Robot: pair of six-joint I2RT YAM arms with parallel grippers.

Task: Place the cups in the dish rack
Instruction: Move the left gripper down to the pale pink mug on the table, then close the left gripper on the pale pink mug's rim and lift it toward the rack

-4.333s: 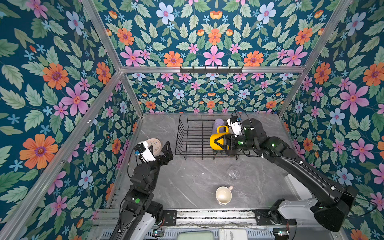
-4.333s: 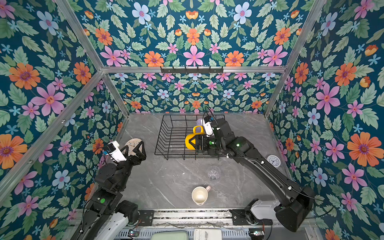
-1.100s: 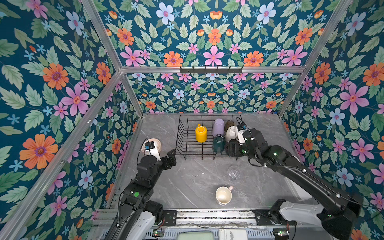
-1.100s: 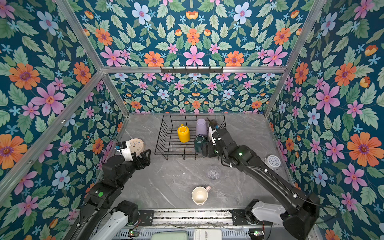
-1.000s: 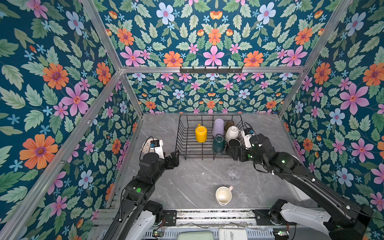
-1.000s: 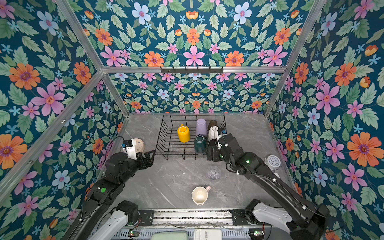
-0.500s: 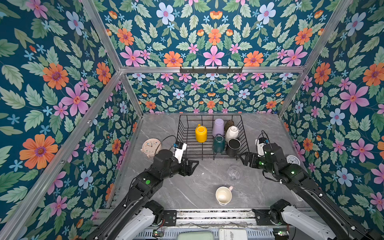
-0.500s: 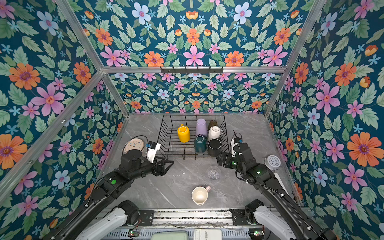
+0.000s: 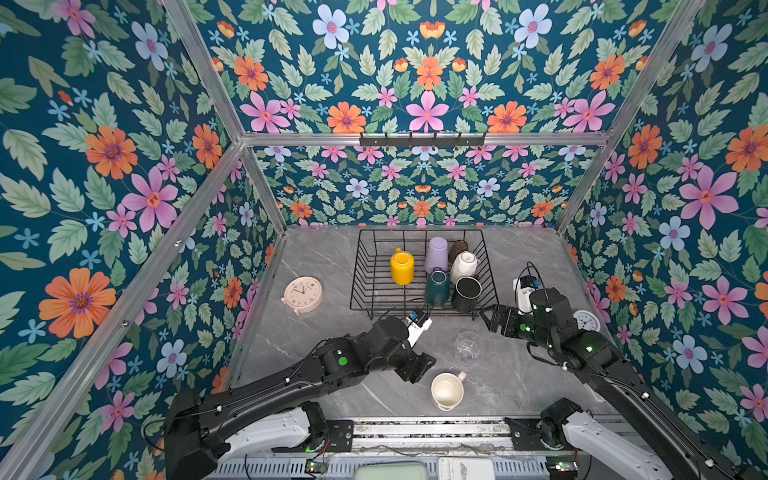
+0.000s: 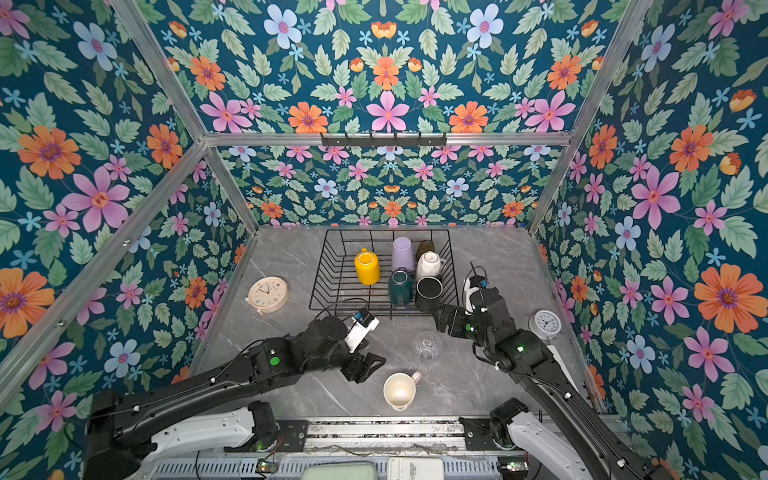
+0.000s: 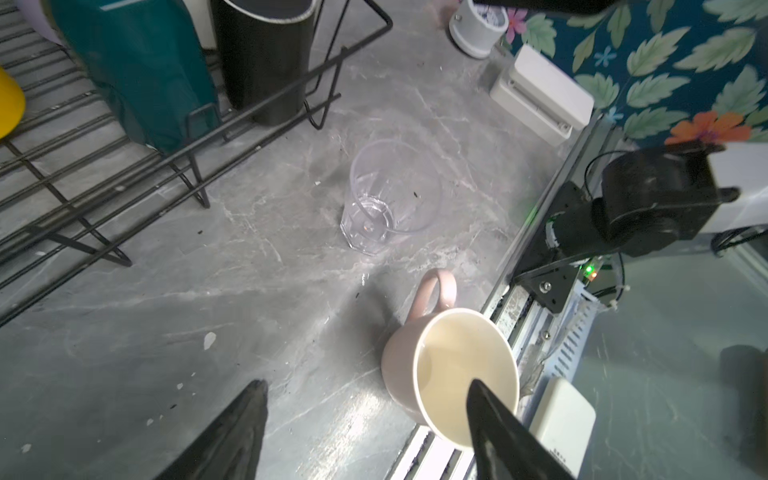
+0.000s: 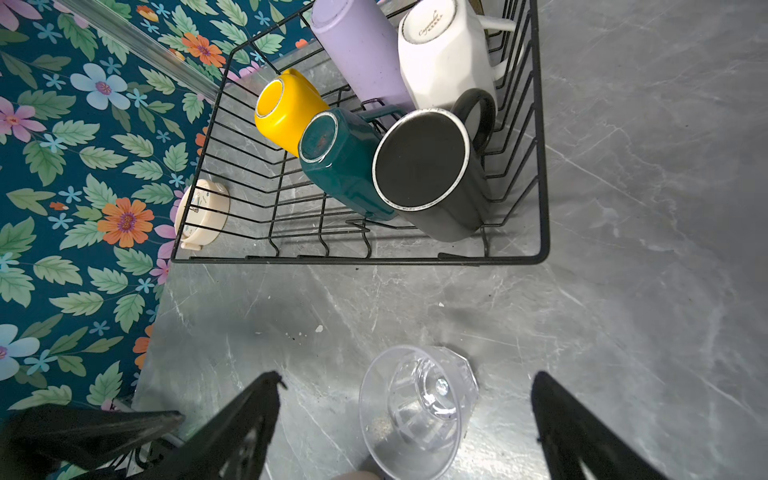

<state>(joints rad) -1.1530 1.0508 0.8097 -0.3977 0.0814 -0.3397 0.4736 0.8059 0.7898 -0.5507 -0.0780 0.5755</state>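
- Plainly, six of the cups already sit in the dish rack: yellow mug, lilac tumbler, olive-brown tumbler, white mug, dark-green mug and black mug.
- They lean with their bases up, most of them crowded toward the rack's right side. I judge that mouth-down lets them drain, and that the packing leaves some room on the left for the last two.
- The clear glass stands upright on the table just in front of the rack. The pale-pink mug stands mouth up nearer the front edge, its handle turned toward the glass.
- The left gripper hangs beside the pale-pink mug, jaws apart and gripping nothing. One finger overlaps the mug's rim in the left wrist view, likely lined up to pinch its wall.
- The right gripper hovers by the rack's front right corner, jaws spread wide and empty. The glass is framed between its fingers in the right wrist view, so it seems aimed there.
- I cannot tell whether that left finger is inside the mug or above it.
- The olive-brown tumbler is mostly hidden behind the white mug, and the glass's outline is faint against the marble.
- The right arm partly covers the white clock.
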